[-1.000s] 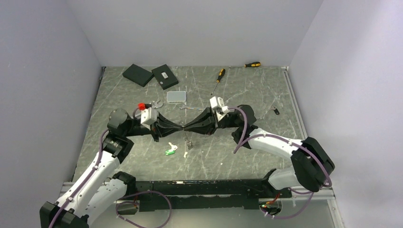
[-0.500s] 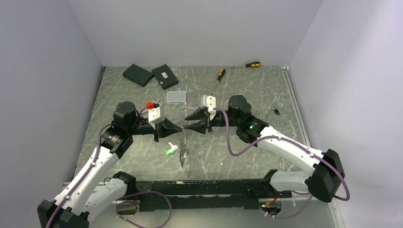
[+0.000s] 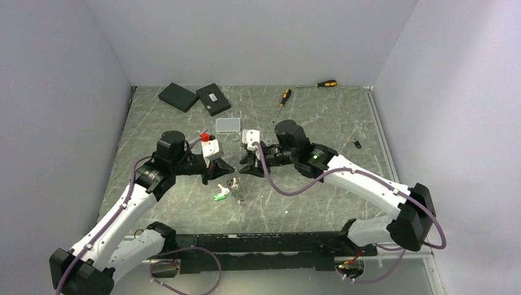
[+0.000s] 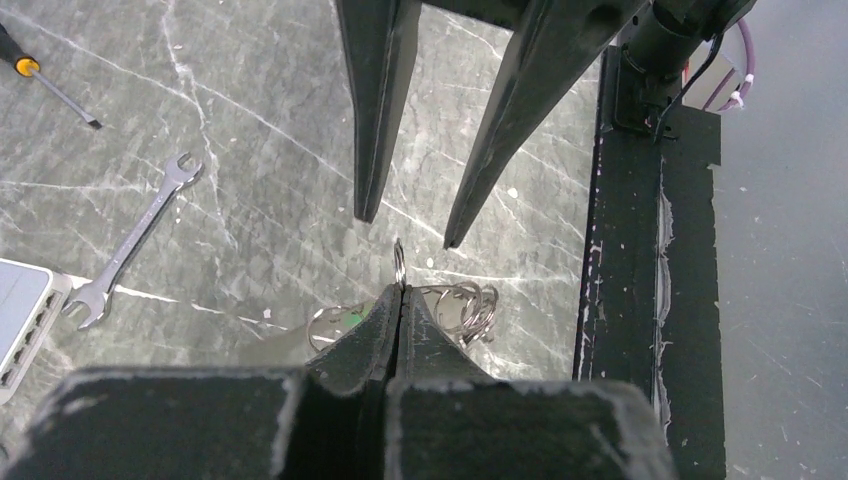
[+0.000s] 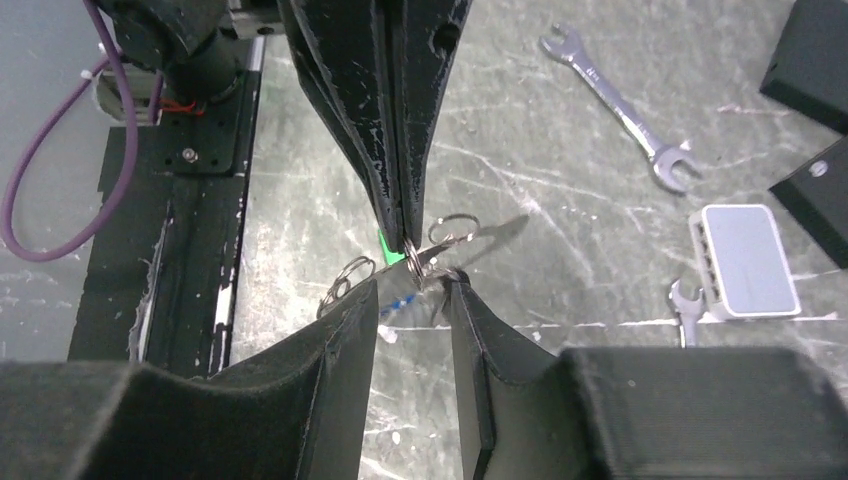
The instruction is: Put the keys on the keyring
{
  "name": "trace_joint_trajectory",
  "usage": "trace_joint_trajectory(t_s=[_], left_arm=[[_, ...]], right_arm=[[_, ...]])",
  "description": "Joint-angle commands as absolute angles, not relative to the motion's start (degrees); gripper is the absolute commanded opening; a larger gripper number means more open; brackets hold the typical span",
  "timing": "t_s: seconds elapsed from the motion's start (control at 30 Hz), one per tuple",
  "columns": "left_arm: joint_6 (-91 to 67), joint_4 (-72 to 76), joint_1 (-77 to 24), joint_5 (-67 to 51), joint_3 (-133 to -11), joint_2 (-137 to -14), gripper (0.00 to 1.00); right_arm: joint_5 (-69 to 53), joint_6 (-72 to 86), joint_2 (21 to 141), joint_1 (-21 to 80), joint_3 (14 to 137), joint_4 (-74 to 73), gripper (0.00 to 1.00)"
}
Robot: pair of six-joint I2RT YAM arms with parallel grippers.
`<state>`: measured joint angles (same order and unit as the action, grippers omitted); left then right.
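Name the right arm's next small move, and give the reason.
Probably ease the right gripper forward and close it on the small metal ring. Its jaws stand open with that ring just ahead, between them. The shut left gripper pinches the ring at its fingertips.

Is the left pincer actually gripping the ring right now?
Touching. The left wrist view shows the left pincer shut, with the thin wire of the ring pinched between its fingertips and poking out past them.

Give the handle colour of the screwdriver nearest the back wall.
The screwdriver handle is yellow and black, clearest in the top external view.
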<state>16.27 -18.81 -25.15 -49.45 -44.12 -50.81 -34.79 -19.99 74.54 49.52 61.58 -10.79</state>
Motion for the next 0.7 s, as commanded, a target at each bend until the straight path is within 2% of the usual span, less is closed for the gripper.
trace_joint_trajectory(t_s=[0.0, 0.23, 0.5, 0.67], left_arm=[[17.6, -18.4, -25.7, -48.9, -47.1, -50.4, 0.0], [17.7, -19.2, -26.3, -48.4, -47.1, -50.6, 0.0], [17.8, -19.8, -26.6, -47.4, -47.3, -51.0, 0.0], [17.8, -19.9, -26.6, -47.5, -47.4, -51.0, 0.0]], right_arm=[[-34.7, -20.8, 76.9, 49.9, 64.6, -12.2, 0.35], [-34.1, -20.6, 79.3, 50.0, 65.7, -10.7, 0.31], [-34.5, -20.8, 78.0, 50.0, 65.7, -10.7, 0.33], [-34.6, -21.2, 78.8, 50.0, 65.9, -10.6, 0.26]])
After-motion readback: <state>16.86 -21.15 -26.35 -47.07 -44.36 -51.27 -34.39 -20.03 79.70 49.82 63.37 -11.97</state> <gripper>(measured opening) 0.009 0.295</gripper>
